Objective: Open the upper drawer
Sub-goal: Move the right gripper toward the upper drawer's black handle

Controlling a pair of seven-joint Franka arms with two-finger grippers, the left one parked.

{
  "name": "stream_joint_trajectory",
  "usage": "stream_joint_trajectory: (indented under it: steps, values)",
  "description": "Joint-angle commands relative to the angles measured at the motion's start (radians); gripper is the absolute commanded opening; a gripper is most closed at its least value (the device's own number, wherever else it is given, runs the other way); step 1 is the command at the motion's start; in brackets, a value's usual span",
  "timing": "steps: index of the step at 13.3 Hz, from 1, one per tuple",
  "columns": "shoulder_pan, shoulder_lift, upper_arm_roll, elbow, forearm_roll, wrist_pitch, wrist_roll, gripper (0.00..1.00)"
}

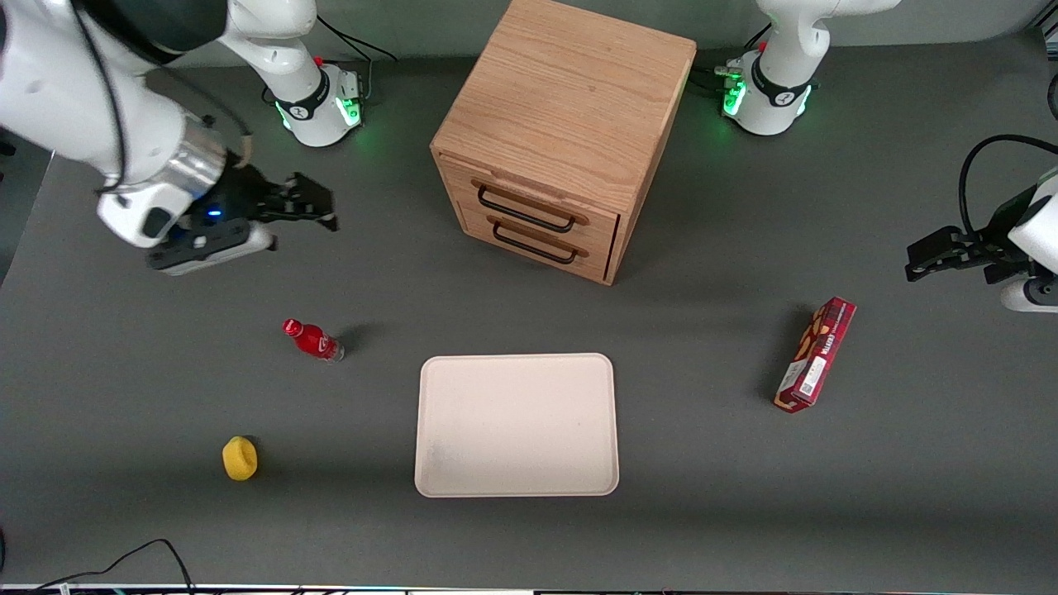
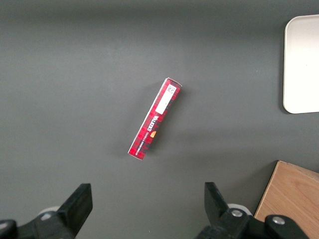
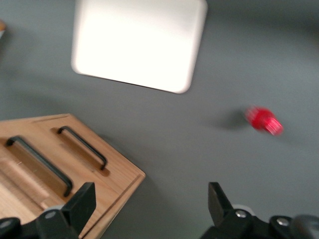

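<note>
A: Upper drawer (image 1: 529,203) is flush in the oak cabinet (image 1: 566,107), nothing pulled out yet. The cabinet stands mid-table, its front angled toward the working arm's end, presumably so that arm can reach the handles. Upper handle (image 1: 524,210) sits just above the lower drawer (image 1: 537,240)'s twin bar.

B: Gripper?

A: Gripper (image 1: 318,208) hangs above bare table, well apart from the cabinet, toward the working arm's end. Fingers spread, holding nothing; the wrist view shows both fingers (image 3: 82,201) wide with the cabinet front off to the lower left. I'd say it's lined up for an approach, with no contact so far.

B: Obstacles?

A: Tray (image 1: 517,426) lies flat in front of the cabinet, nearer the camera, and looks clear of the drawer's travel. Cracker box (image 1: 816,354) lies toward the parked arm's end. Red bottle (image 1: 312,340) stands upright near the gripper's path, lower down. Yellow object (image 1: 240,458) is nearest the camera, irrelevant.
</note>
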Motion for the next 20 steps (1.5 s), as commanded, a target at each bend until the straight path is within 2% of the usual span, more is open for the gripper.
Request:
stream_joint_trajectory:
  steps: [1, 4, 8, 10, 11, 12, 13, 20]
  values:
    - [0.021, 0.097, 0.077, 0.019, 0.017, 0.099, -0.09, 1.0]
    - [0.113, 0.223, 0.115, 0.071, -0.002, 0.128, -0.103, 1.0]
    - [0.167, 0.288, 0.169, 0.068, -0.009, 0.192, -0.11, 1.0]
    - [0.209, 0.331, 0.17, 0.059, -0.031, 0.207, -0.164, 1.0]
    - [0.225, 0.342, 0.17, 0.053, -0.064, 0.21, -0.178, 1.0]
    - [0.231, 0.346, 0.17, 0.04, -0.122, 0.216, -0.187, 1.0]
    - [0.231, 0.361, 0.179, 0.022, -0.138, 0.219, -0.19, 1.0]
    - [0.254, 0.386, 0.198, -0.033, -0.177, 0.273, -0.188, 1.0]
